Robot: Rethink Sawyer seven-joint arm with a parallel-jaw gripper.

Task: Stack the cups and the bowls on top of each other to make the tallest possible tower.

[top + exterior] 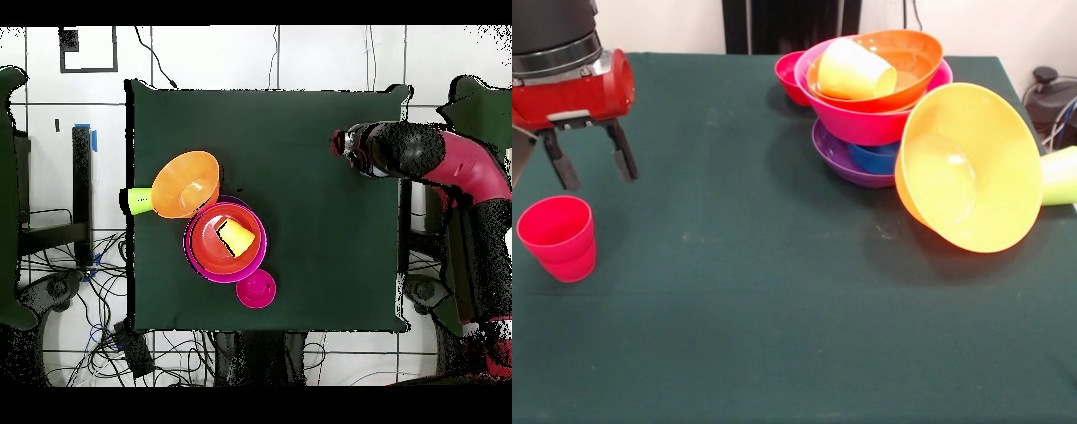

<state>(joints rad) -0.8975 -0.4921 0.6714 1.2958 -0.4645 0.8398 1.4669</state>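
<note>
Gripper [590,162] hangs over the front view's left side of the desk [759,291], just above and a little behind the red cup [558,238]. Both black fingers [623,155] are spread apart with nothing between them; it holds nothing and does not touch the cup. The red cup stands upright, mouth up, alone and well apart from everything else. In the overhead view the arm [440,165] covers that spot, so the cup is hidden there.

The tower [874,110] sits right of centre in the front view. Purple bowl [840,159] is lowest, on the desk. Blue bowl [874,159] lies inside it, only its edge showing. Pink bowl [861,124] rests on top of those, and the red-orange bowl [914,62] is nested in the pink one. Yellow cup [854,71] lies tipped on its side inside the red-orange bowl.

The small red bowl [790,75] sits on the desk just behind and beside the tower, touching or nearly touching it; can't tell which. It reads pinkish from overhead [256,289].

The light orange bowl [969,168] is tilted on its edge, open side facing the camera, leaning against the tower's right side. The lime green cup [1059,175] lies on its side just behind it at the desk's edge.
</note>
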